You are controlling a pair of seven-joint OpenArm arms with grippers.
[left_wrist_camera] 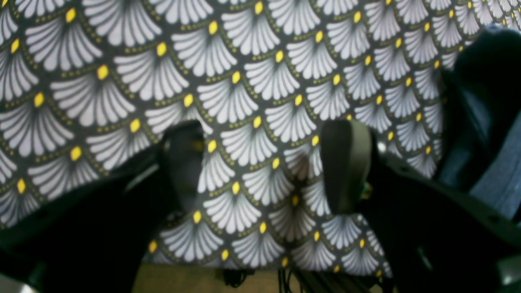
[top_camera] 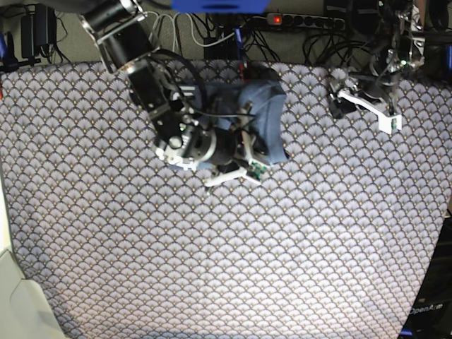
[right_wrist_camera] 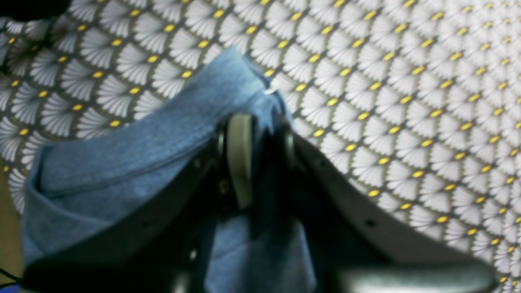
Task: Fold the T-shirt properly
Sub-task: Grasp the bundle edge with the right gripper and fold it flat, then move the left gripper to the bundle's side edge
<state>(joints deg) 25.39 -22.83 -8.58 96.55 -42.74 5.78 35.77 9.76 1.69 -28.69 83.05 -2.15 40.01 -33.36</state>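
Pinching a bunched edge of the T-shirt (right_wrist_camera: pixel 154 138), right gripper (top_camera: pixel 244 159) has fingers nearly closed on cloth. Shirt sits partly folded at 12 o'clock on the tablecloth (top_camera: pixel 212 268); little work left. Left gripper (left_wrist_camera: pixel 264 162) spread, empty, at 2 o'clock. Arm hides shirt's left part; lettering not visible.

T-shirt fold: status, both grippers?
Right gripper pinching T-shirt fabric. Left gripper open over bare tablecloth, holding nothing. Shirt partly folded near the far edge. Nothing else in the way.
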